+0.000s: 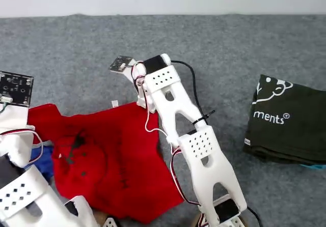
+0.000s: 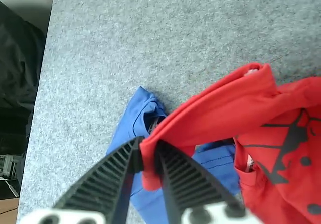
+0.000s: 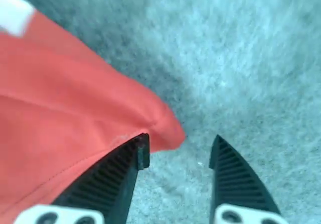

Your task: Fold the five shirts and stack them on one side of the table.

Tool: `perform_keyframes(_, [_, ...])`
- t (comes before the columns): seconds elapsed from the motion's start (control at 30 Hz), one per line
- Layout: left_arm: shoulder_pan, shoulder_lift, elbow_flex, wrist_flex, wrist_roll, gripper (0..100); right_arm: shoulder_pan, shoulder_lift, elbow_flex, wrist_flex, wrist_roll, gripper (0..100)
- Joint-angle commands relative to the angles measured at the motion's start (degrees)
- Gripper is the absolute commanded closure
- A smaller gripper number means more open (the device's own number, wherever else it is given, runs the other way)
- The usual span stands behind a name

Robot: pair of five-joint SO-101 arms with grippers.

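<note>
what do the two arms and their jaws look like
Both the left arm and right arm are white plastic shells with grids of small round holes, black motors at the joints, and thin red and white wires; a black cable runs along the right one. Each wrist carries a dark circuit board. The jaws are black, ribbed and pointed.

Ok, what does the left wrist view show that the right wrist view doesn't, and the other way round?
Left wrist view: a blue shirt lying partly under the red shirt, and the left gripper shut on a fold of the red shirt's edge. Right wrist view: the right gripper, open, at a corner of the red shirt, and a white tag at that shirt's edge. Both: the red shirt and the grey table cover.
</note>
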Motion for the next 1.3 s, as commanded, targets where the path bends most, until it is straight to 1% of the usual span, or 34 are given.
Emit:
perform_keyframes(0.0, [0.26,-1.05,-0.31,-1.32,-0.26,99,-2.07,-4.09,-4.31,1.98,0.0,76.2])
perform_keyframes(0.1, [0.26,-1.05,-0.31,-1.32,-0.26,99,-3.56,-3.47,-4.48,1.36,-0.09,72.5])
perform_keyframes(0.27, [0.26,-1.05,-0.31,-1.32,-0.26,99,-3.82,0.31,-4.48,-2.77,-3.43,68.5])
perform_keyframes(0.4, [0.26,-1.05,-0.31,-1.32,-0.26,99,-3.91,4.88,-4.75,-4.97,-3.43,67.9])
perform_keyframes(0.53, [0.26,-1.05,-0.31,-1.32,-0.26,99,-3.91,7.69,-4.75,-3.12,-3.25,68.2])
perform_keyframes(0.57, [0.26,-1.05,-0.31,-1.32,-0.26,99,-3.91,7.96,-4.84,-2.24,-3.25,69.0])
perform_keyframes(0.63, [0.26,-1.05,-0.22,-1.32,-0.26,99,-3.91,7.96,-4.84,-1.27,-3.16,75.0])
perform_keyframes(0.73, [0.26,-1.05,-0.22,-1.32,-0.26,99,-3.82,7.87,-4.84,-1.01,-2.55,90.5])
perform_keyframes(0.8, [0.26,-1.05,-0.22,-1.32,-0.26,99,-3.74,7.69,-5.1,-1.01,0.0,99.5])
perform_keyframes(0.87, [0.26,-1.05,-0.22,-1.32,-0.26,99,-3.3,7.16,-7.03,1.01,0.88,97.6])
perform_keyframes(0.93, [0.26,-0.88,-0.22,-1.32,-0.26,99,-2.42,6.46,-9.49,2.33,0.88,99.1])
perform_keyframes(1.1, [0.53,-0.88,-0.04,-1.76,-0.18,99,1.27,0.66,-13.1,2.59,0.97,98.8])
perform_keyframes(1.2, [2.9,-1.14,-0.48,-1.67,-0.09,99,3.74,-5.76,-12.92,2.59,1.05,98.8])
perform_keyframes(1.27, [4.92,-1.14,-1.98,-1.76,2.29,99,5.49,-10.68,-13.1,2.51,1.23,98.8])
